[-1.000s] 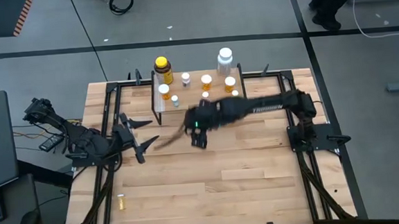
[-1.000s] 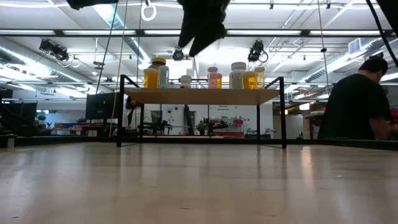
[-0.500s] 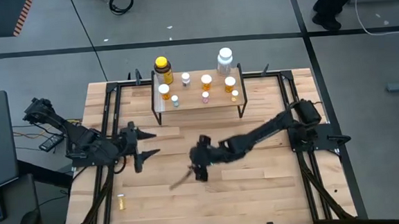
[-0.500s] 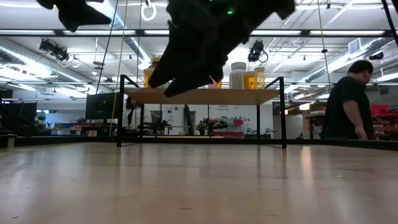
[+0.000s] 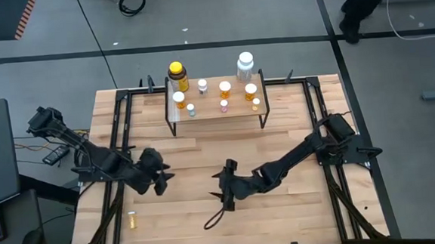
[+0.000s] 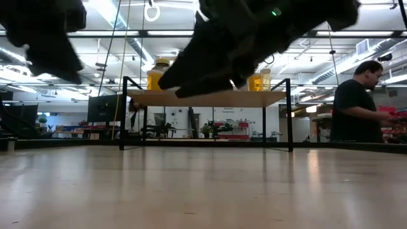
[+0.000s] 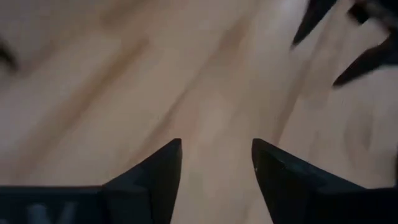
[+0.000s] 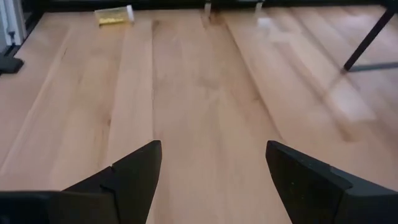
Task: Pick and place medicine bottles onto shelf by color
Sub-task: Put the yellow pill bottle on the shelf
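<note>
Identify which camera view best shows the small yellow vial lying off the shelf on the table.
Right wrist view: the yellow vial lies on its side, white cap visible. The high view shows only a speck; the low and left wrist views miss it.

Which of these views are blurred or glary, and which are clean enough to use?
Left wrist view: heavy motion smear, tabletop streaked, only the left gripper fingers crisp. Low view: both arms are dark blurs against bright ceiling lights, hiding part of the shelf. Right wrist view: sharp, with glare patches on the planks; the lying yellow vial reads clearly. High view: clean and evenly lit.

Bare table (image 5: 283, 209) lies open before the shelf (image 5: 216, 107); one small yellow vial (image 5: 132, 219) lies near the left edge.
</note>
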You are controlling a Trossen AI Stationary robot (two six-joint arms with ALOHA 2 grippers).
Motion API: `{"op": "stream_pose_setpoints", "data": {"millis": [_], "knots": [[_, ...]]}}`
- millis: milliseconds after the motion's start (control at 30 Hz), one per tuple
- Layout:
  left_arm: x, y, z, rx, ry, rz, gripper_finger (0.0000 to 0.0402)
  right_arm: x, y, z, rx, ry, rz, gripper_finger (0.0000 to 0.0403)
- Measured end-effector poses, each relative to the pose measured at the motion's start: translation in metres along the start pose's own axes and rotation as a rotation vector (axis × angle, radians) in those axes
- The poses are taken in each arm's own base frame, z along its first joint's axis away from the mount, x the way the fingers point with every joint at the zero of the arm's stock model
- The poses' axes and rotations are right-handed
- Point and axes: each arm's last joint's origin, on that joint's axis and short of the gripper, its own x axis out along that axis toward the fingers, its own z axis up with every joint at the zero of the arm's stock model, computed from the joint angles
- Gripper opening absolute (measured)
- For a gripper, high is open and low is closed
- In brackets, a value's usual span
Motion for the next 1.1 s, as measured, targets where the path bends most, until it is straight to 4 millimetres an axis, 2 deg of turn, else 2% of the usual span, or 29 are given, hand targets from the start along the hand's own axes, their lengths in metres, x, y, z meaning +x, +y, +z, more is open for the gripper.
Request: {"op": "stream_pose_setpoints", "data": {"millis": [133, 267, 500, 633, 767, 1100], "knots": [[-0.009, 0.001, -0.002, -0.148, 0.231, 0.051, 0.0181, -0.003, -0.002, -0.016, 0.074, -0.013, 0.012, 0.0297], [-0.017, 0.002, -0.01, -0.303, 0.476, 0.121, 0.0178, -0.006, -0.003, -0.029, 0.133, -0.035, 0.038, 0.0297], [-0.022, -0.01, -0.039, -0.567, 0.842, 0.272, 0.02, -0.008, -0.003, -0.026, 0.171, -0.124, 0.087, 0.0297], [-0.021, -0.012, -0.054, -0.607, 0.904, 0.411, 0.0209, -0.009, 0.0, -0.027, 0.151, -0.118, 0.119, 0.0297], [-0.016, -0.017, -0.066, -0.623, 0.907, 0.473, 0.021, -0.009, 0.0, -0.026, 0.12, -0.126, 0.13, 0.0297], [0.003, -0.027, -0.094, -0.636, 0.924, 0.609, 0.0211, -0.002, -0.016, -0.012, 0.076, -0.214, 0.101, 0.0297]]}}
